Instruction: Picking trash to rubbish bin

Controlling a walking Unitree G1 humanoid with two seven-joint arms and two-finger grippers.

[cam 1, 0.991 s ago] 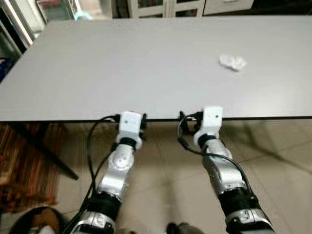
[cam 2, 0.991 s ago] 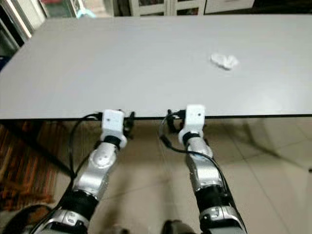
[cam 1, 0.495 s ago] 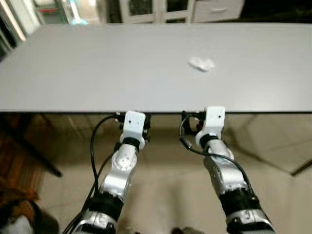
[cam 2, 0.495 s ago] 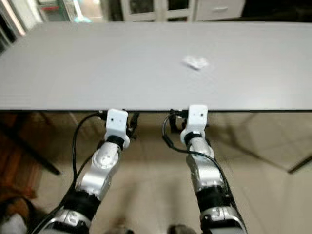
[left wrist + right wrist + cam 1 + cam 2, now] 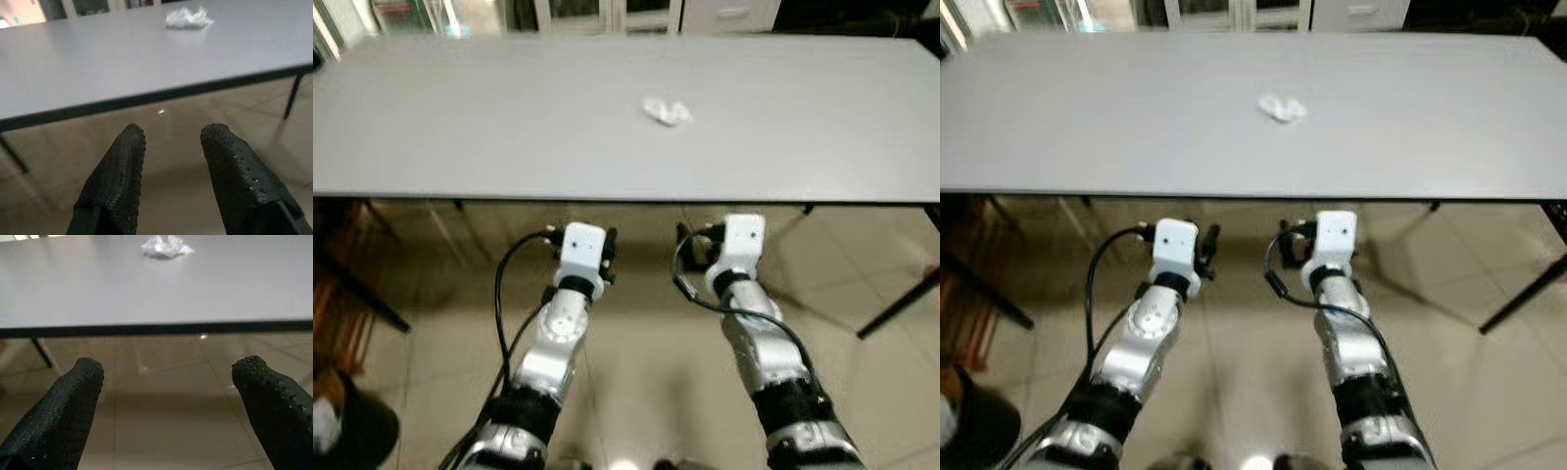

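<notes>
Crumpled white tissue wad [image 5: 667, 111] lies on the grey bench [image 5: 460, 137], mid-width, nearer the far edge than the near one. Looks light, soft, squashable; best pinched across its bulk from above, could slide on the smooth top. Left pincer [image 5: 171, 147] partly open, empty, below the near edge. Right pincer [image 5: 168, 387] wide open, empty, also short of the near edge. No labels or writing readable.

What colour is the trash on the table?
White, a crumpled wad; clearest in the right wrist view.
</notes>
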